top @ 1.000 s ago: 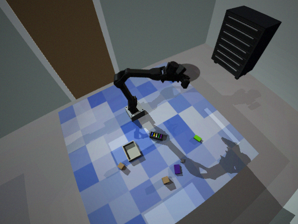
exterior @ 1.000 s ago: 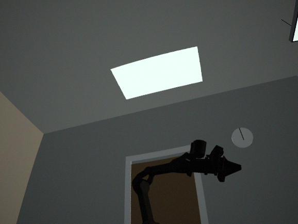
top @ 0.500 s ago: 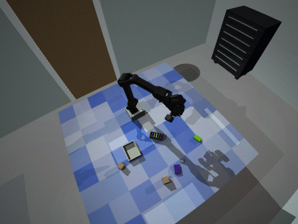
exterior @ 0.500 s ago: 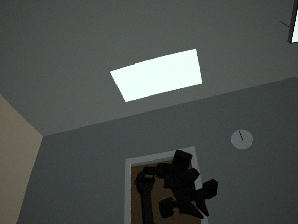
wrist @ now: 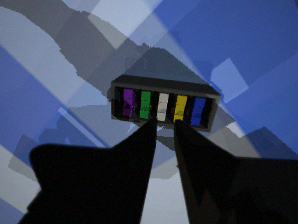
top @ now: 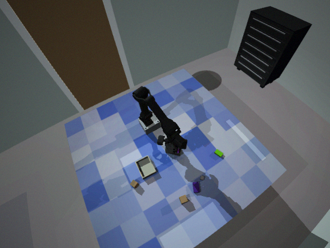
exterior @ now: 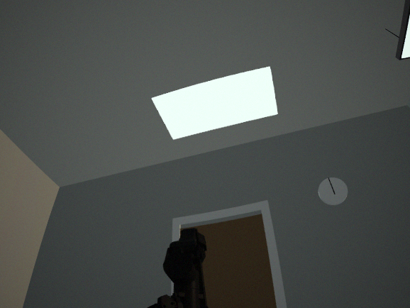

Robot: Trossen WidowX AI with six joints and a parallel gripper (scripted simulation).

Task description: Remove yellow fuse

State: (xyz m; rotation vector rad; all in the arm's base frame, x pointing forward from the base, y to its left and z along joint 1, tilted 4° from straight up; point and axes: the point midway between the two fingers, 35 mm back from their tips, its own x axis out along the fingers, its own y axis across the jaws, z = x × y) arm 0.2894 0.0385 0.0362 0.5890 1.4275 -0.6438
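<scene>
The wrist view shows the dark fuse block (wrist: 168, 104) on the checkered mat, holding purple (wrist: 128, 102), green (wrist: 145, 104), white (wrist: 162, 106), yellow (wrist: 180, 108) and blue (wrist: 198, 111) fuses in a row. My gripper (wrist: 165, 124) hovers above the block's near edge, and its narrow gap lines up roughly with the white fuse, left of the yellow one. The fingers are nearly shut with nothing between them. In the top view the gripper (top: 174, 150) covers most of the block. The tray (top: 146, 167) lies to the left of it, empty.
A green block (top: 218, 152), a purple block (top: 196, 187) and tan cubes (top: 134, 184) (top: 183, 199) lie on the mat. The arm's base (top: 148, 124) stands behind the block. A black drawer cabinet (top: 268, 46) stands far back right.
</scene>
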